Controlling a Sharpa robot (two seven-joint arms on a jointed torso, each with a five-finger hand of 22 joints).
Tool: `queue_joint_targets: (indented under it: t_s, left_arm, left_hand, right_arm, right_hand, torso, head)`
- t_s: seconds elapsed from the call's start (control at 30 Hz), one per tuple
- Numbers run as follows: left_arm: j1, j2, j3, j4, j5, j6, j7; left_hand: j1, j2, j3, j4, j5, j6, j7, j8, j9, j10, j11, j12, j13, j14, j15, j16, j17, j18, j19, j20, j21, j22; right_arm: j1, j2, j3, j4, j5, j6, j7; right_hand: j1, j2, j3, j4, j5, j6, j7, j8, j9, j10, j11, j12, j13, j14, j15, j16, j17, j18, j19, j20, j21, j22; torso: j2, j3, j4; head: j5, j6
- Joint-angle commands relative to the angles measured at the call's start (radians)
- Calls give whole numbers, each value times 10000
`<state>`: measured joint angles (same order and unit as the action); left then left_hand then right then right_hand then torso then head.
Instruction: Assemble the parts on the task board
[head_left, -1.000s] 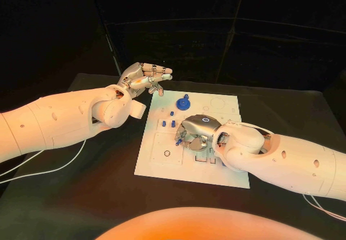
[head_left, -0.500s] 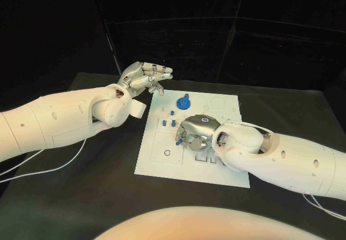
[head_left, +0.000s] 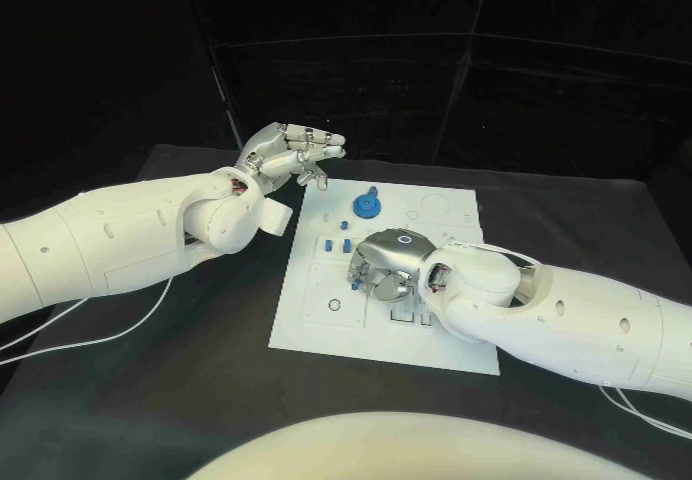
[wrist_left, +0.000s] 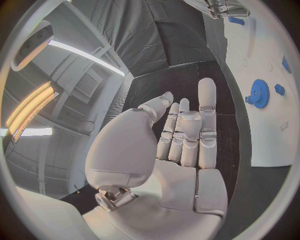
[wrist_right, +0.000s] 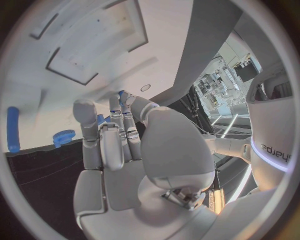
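Note:
The white task board (head_left: 325, 330) lies mid-table. A blue gear (head_left: 368, 206) stands near its far edge, with small blue parts (head_left: 336, 244) just nearer. My right hand (head_left: 387, 266) hovers low over the board's middle, fingers pointing down at it. In the right wrist view a small blue part (wrist_right: 121, 93) shows between its thumb and a fingertip; the gear (wrist_right: 62, 136) and a blue peg (wrist_right: 12, 129) lie beyond. My left hand (head_left: 290, 154) is raised off the board's far left corner, fingers apart and empty. The left wrist view shows that hand (wrist_left: 184, 135) beside the gear (wrist_left: 259, 93).
The black table (head_left: 173, 380) surrounds the board. A white cable (head_left: 101, 338) runs over it at the left. Rectangular slots (head_left: 411, 316) and a round hole (head_left: 333, 306) mark the board's near half. A dark backdrop stands behind the table.
My right hand has edged slightly to the left over the board, and the blue part at its fingertips shows less. The left hand has barely moved.

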<state>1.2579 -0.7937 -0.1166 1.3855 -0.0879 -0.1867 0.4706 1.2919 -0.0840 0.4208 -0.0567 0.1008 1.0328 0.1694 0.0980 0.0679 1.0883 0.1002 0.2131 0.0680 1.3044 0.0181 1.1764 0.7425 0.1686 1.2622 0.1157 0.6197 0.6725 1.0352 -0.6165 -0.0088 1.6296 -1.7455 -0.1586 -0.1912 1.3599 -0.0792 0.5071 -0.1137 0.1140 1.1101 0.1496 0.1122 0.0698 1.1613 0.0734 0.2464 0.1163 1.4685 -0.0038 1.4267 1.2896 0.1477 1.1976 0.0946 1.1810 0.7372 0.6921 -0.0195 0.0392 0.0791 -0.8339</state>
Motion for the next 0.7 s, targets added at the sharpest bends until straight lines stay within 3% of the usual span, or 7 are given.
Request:
queue_joint_targets:
  t_s: [0.03, 0.57, 0.7]
  left_arm:
    - [14, -2, 7, 18, 48, 67, 48]
    - [15, 11, 7, 9, 48, 98, 23]
    - [15, 9, 7, 9, 48, 104, 12]
  left_hand:
    - [-66, 48, -48, -2, -21, -42, 60, 32, -15, -23, 46, 62, 7, -54, -14, -61, -9, 134, -69, -24, -39, -10]
    - [-74, 51, -70, 9, -22, -57, 65, 29, -14, -44, 51, 66, 6, -62, -8, -62, -22, 133, -68, -19, -54, -21]
    - [-78, 52, -80, 14, -23, -62, 67, 29, -14, -51, 54, 69, 6, -66, -6, -64, -31, 133, -67, -17, -60, -25]
  right_arm:
    - [1, 46, -8, 2, -107, 166, -14]
    - [1, 189, -8, -91, -132, 137, -17]
    - [2, 200, -8, -149, -133, 188, -57]
  right_hand:
    - [-95, -10, -23, 42, 27, 51, -9, -11, 7, 41, 4, -34, -12, 508, -37, 18, -12, -11, 5, 16, 26, -10]
    - [-147, -26, -62, 67, 18, 44, -10, -26, 3, 36, 4, -49, -22, 511, -39, 33, 15, -1, -27, 17, -1, -66]
    - [-231, -72, -106, 107, 11, -123, 42, -142, -33, -145, 58, -173, -88, 506, 0, 48, 44, 18, -115, 35, -85, -217]
  torso:
    - [0, -3, 1]
    - [-4, 2, 3]
    - [2, -2, -2]
  head:
    - [12, -12]
    - [26, -31]
    - [21, -34]
